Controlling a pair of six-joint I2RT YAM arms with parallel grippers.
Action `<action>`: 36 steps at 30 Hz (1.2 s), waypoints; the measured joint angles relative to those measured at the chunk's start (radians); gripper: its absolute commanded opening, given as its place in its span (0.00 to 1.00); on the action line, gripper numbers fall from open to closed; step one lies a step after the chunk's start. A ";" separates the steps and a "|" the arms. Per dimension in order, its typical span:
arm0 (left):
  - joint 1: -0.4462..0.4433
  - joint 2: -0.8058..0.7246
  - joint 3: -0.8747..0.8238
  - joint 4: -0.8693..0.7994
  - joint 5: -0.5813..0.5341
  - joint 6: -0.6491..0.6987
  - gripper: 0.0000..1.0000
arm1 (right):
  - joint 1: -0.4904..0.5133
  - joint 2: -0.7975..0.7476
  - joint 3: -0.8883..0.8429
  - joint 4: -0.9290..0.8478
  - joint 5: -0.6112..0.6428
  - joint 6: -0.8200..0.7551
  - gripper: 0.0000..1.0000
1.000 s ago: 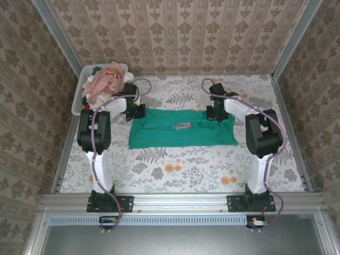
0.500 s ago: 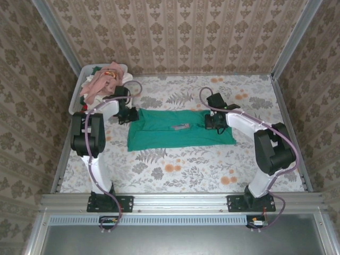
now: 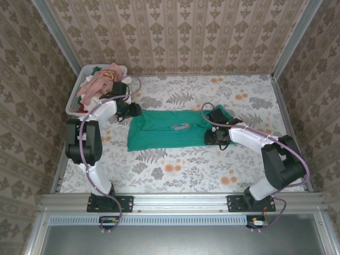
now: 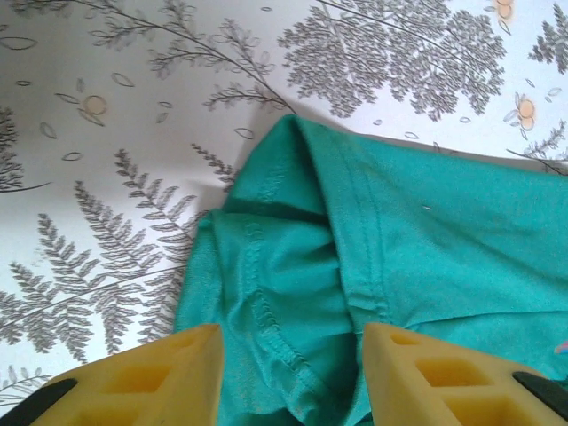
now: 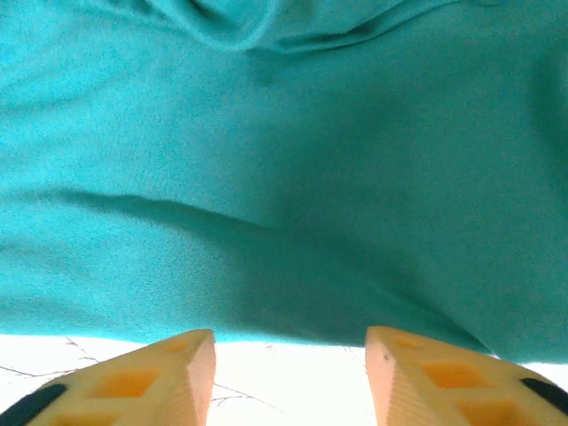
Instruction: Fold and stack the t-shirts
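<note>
Left arm (image 3: 101, 112) and right arm (image 3: 255, 139): white links, black joints, purplish cables; yellow pincer fingers (image 4: 142, 377) (hollow-celled).

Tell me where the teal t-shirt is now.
In the top view, the teal t-shirt lies mid-table between the left gripper and the right gripper.

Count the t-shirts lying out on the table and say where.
1: the teal t-shirt, spread out at the centre. More crumpled cloth is heaped in the white tub, far left; how many is hidden.
</note>
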 measured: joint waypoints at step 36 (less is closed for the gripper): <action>-0.050 0.147 0.054 -0.011 0.053 0.049 0.06 | 0.024 0.065 0.098 0.030 0.182 0.122 0.12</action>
